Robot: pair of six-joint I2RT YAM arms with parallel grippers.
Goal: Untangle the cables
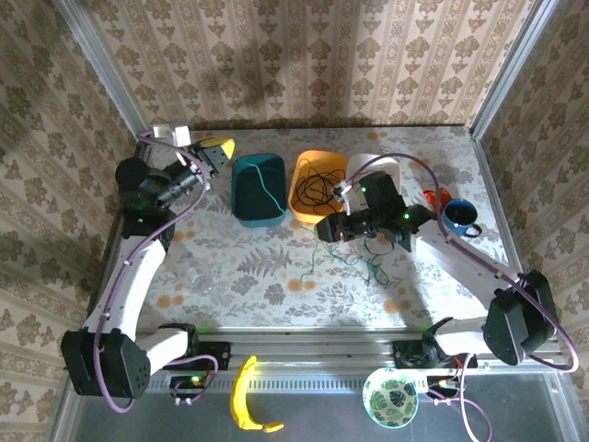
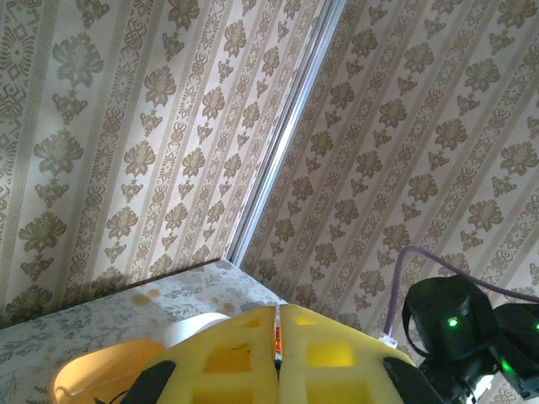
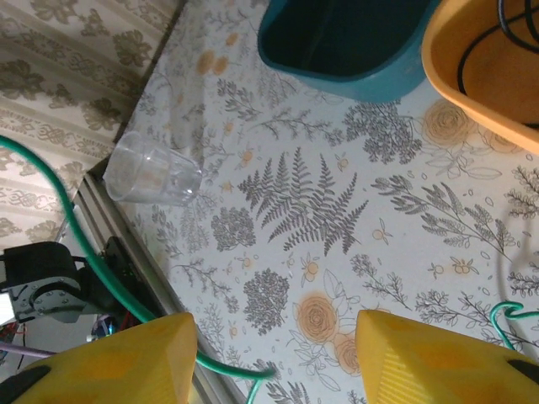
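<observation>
Table (image 1: 267, 267): open floral surface left of right gripper (image 3: 274, 330), fingers spread wide. Orange bin (image 1: 313, 166) at far edge, black cable (image 1: 316, 191) coiled inside. Green cable (image 3: 253, 371) runs from left, loose end between spread fingers. Left gripper (image 2: 278, 358) raised toward wall, pressed together.

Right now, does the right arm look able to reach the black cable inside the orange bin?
Probably yes. The right gripper is open and hovers beside the orange bin, whose top is open, so nothing seems to block the black cable. A green cable near it might drag along.
</observation>
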